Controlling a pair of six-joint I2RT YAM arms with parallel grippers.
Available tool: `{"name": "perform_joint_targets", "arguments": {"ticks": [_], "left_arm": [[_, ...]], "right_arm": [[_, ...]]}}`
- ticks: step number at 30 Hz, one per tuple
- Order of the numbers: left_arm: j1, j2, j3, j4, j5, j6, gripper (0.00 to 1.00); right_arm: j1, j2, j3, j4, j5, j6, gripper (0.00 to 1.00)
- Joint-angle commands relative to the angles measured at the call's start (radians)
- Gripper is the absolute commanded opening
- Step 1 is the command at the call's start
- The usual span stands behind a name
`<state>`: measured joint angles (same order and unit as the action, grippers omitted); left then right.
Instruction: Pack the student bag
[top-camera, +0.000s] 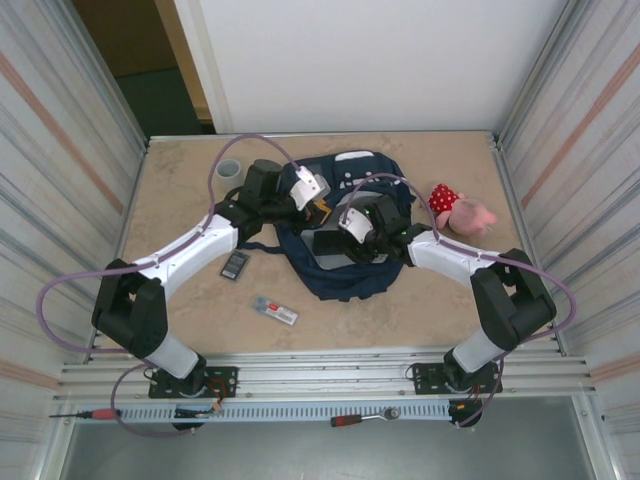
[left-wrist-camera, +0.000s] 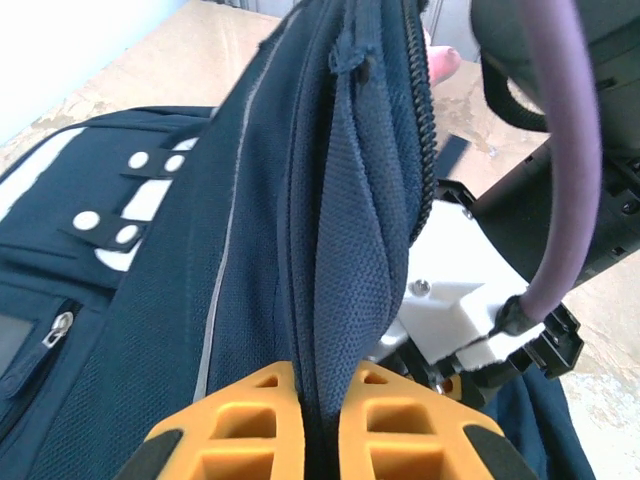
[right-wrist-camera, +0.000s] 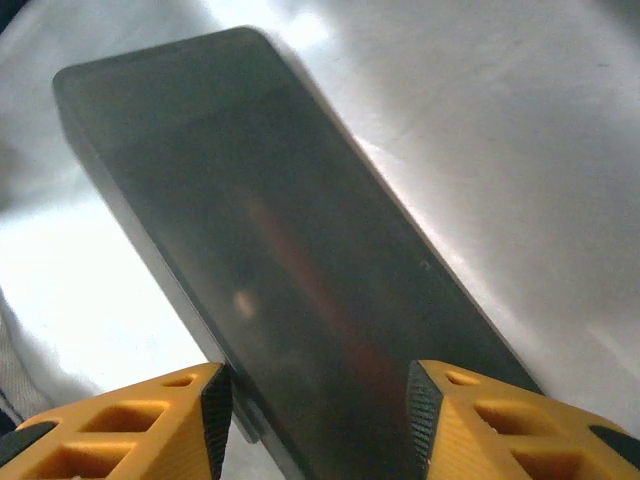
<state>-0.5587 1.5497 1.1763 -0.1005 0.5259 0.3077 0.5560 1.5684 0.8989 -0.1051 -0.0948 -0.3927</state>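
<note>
On student bag (top-camera: 345, 282), left end effector (left-wrist-camera: 322, 405)

The left arm (top-camera: 190, 255) and right arm (top-camera: 450, 258) reach forward, elbows out, wrists angled inward. The left gripper (left-wrist-camera: 322, 420) pinches a fold of the bag (left-wrist-camera: 250, 250). The right gripper (right-wrist-camera: 320, 420) has its fingers apart, flanking a dark slab (right-wrist-camera: 300, 250); contact is unclear.
</note>
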Motion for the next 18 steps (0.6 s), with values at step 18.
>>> {"name": "perform_joint_targets", "arguments": {"ticks": [18], "left_arm": [[-0.002, -0.056, 0.003, 0.144, -0.054, -0.2, 0.0]], "right_arm": [[-0.062, -0.332, -0.101, -0.158, -0.135, 1.1, 0.68]]}}
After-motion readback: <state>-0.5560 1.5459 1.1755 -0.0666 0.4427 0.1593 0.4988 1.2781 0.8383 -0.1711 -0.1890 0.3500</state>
